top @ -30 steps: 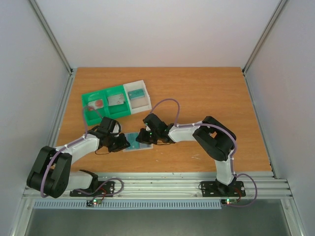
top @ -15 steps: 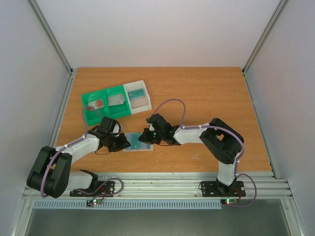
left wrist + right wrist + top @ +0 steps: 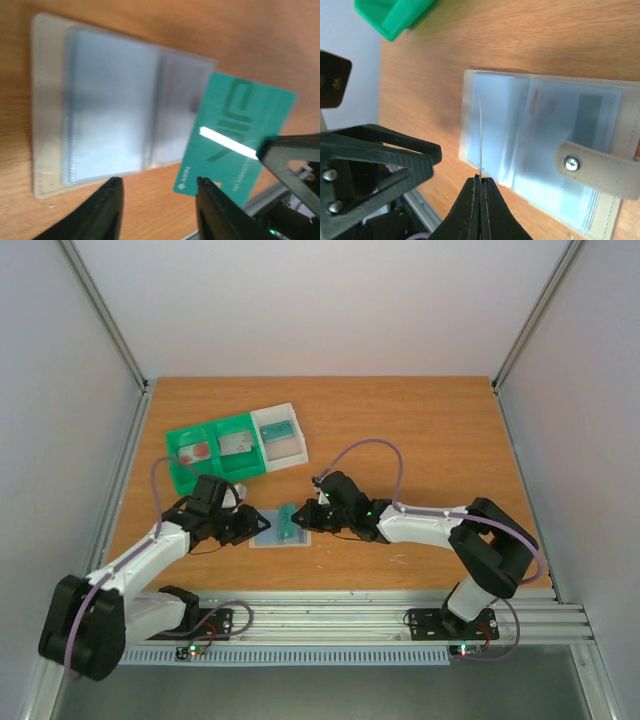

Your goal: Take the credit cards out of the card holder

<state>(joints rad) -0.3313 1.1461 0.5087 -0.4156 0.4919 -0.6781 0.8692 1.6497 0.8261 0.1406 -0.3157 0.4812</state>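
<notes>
1. while the open card holder [image 3: 280, 538] lies flat on the wooden table [image 3: 420, 440], near the front edge and between the two grippers, its clear pocket sleeves face up.
2. the right gripper [image 3: 481, 181] is pinched tight on one edge of a teal card [image 3: 235, 145] and holds it over the holder's right part.
3. from the left wrist camera the whole face of this card shows. it is tilted, overlaps one corner of the holder, and carries a white stripe and large embossed shapes.
4. from the right wrist camera the same card appears edge-on, as a thin pale line rising from the closed fingertips.
5. the left gripper [image 3: 157, 210] sits at the holder's left side with its fingers spread and a corner of the teal card between them. i cannot tell whether it touches the holder.
6. the closing tab [image 3: 592, 167], with a round metal snap, lies across the holder's right end in the right wrist view.
7. a green-and-white tray [image 3: 176, 465] stands further back on the left, well apart from the holder.
8. the tray holds a pink card [image 3: 197, 451] in the left compartment, a grey card [image 3: 237, 444] in the middle, and a second teal-coloured card [image 3: 281, 429] in the white compartment.
</notes>
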